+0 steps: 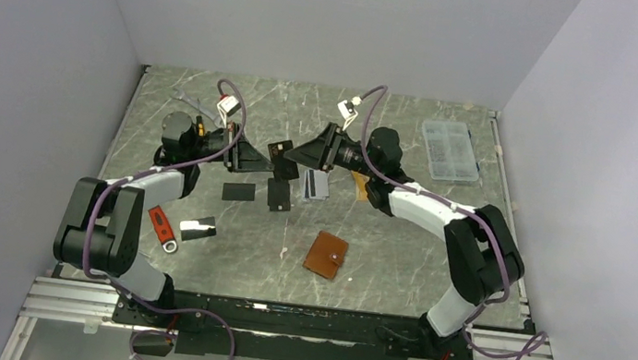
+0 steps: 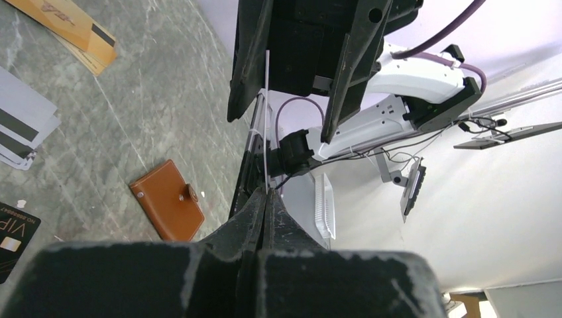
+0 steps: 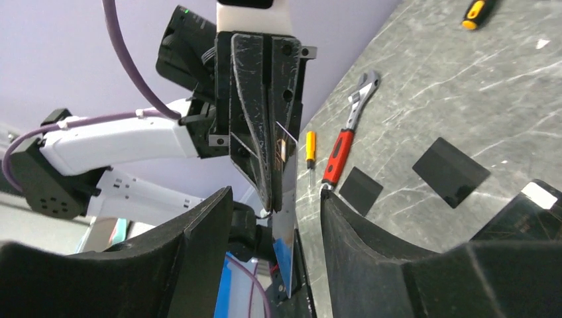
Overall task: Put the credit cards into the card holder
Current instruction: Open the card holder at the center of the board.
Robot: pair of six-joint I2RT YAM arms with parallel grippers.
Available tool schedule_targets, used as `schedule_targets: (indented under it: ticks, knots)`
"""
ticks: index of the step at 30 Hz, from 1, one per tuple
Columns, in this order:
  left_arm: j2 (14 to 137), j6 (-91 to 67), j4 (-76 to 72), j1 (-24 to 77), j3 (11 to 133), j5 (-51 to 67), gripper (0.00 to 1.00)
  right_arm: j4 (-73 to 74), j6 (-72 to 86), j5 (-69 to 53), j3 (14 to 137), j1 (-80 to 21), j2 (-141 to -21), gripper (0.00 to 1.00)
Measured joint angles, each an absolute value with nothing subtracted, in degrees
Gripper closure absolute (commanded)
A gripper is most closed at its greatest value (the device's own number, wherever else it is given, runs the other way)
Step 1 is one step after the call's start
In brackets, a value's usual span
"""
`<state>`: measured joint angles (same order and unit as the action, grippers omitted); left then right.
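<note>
Through the top camera I see my left claw (image 1: 264, 156) and right claw (image 1: 297, 153) nose to nose above the grey marbled worktop (image 1: 400, 246). A dark, gold-printed credit card (image 1: 280, 149) hangs in the air between them. The tan-brown leather card holder (image 1: 325, 254) lies nearer the arm bases, well apart from both claws, and it looks folded shut. That worries me: with both claws busy on one card, nothing is free to open it. Three black cards (image 1: 238, 192), a silver-grey stack (image 1: 316, 184) and an orange card (image 1: 358, 185) lie loose on the worktop, so a dropped card could land on top of them and be awkward to pick up.

Through the left wrist camera, the left claw is pinched closed on the card, which shows edge-on as a thin pale line. The right claw's fingers are spread on either side of it, and I see no contact. The pinch looks narrow to me. If I release the left claw before the right has a firm bite, the card falls.

Through the right wrist camera, the right claw stands open with the card's edge between its fingers, and I judge the card sits nearer one finger than the other. If it closes like that, one finger would touch first and could lever the card askew in the left claw's grip. A red-handled wrench (image 3: 344, 142) and a yellow-handled screwdriver (image 3: 309, 149) lie beyond.
</note>
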<state>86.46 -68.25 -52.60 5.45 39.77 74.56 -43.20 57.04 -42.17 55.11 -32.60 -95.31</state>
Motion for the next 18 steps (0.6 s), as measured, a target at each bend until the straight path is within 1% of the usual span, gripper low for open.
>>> schedule_targets:
  ticks: [2, 4, 5, 7, 8, 10, 12, 15, 18]
  knots:
    - [86.3, -68.1, -52.2, 5.7, 39.8, 74.8, 1.00, -43.8, 57.3, -43.9, 56.0, -32.7, -96.2, 0.53]
    - [86.3, -68.0, -51.9, 5.8, 39.8, 74.8, 1.00, -44.8, 58.1, -45.3, 56.4, -32.7, -97.2, 0.64]
    - [86.3, -68.0, -51.7, 5.8, 39.8, 74.8, 1.00, -45.4, 58.6, -45.8, 56.4, -32.7, -97.7, 0.76]
    - [86.3, -67.6, -51.2, 5.8, 39.8, 74.8, 1.00, -45.9, 59.3, -46.5, 56.4, -32.7, -98.3, 0.95]
    - [86.3, -67.0, -50.8, 5.8, 39.8, 74.8, 0.97, -46.0, 59.8, -46.6, 56.4, -32.7, -98.5, 1.00]
    - [86.3, -65.9, -49.4, 5.8, 39.8, 74.8, 0.79, -45.9, 59.8, -46.6, 56.2, -32.7, -98.5, 1.00]
    - [85.8, -62.9, -45.8, 5.9, 40.0, 74.7, 0.68, -43.9, 58.9, -45.9, 55.7, -32.7, -97.8, 1.00]
    - [85.2, -54.5, -33.9, 6.4, 42.4, 73.1, 0.61, -35.6, 55.1, -42.3, 53.7, -32.7, -93.9, 1.00]
    - [85.2, -41.7, -15.9, 8.2, 48.0, 68.6, 0.57, -20.4, 49.6, -34.7, 52.8, -33.4, -86.6, 1.00]
